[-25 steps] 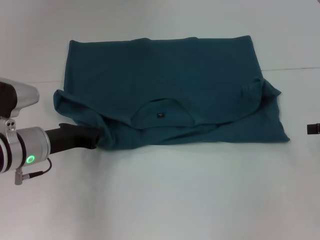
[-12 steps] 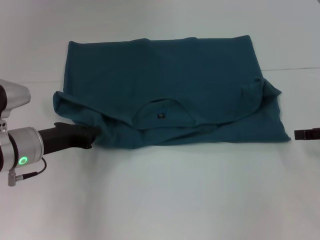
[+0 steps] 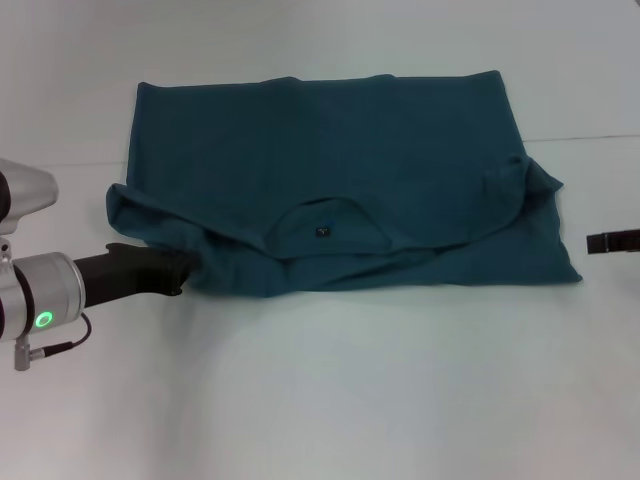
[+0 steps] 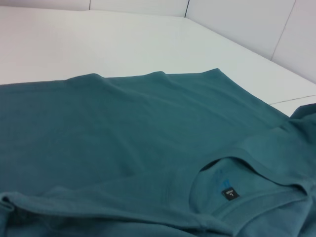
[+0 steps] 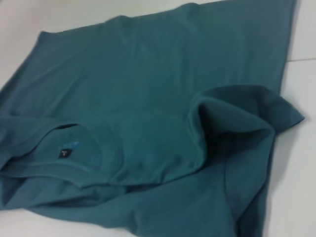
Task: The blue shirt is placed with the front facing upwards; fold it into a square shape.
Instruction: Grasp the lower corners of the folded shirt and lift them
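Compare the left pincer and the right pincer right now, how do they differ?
The left pincer sits at the blue shirt's near-left corner, its tip against or under the cloth; the right pincer stands clear of the shirt's right edge. The left arm shows much of its length in the head view; only a dark sliver of the right shows. Both stay low by the shirt's near edge.

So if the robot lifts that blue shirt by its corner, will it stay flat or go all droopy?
Probably droopy: the blue shirt already lies in soft wrinkles and bunched folds near the left gripper. It likely feels light, being thin cloth, and should drag rather than roll when pushed across the table.
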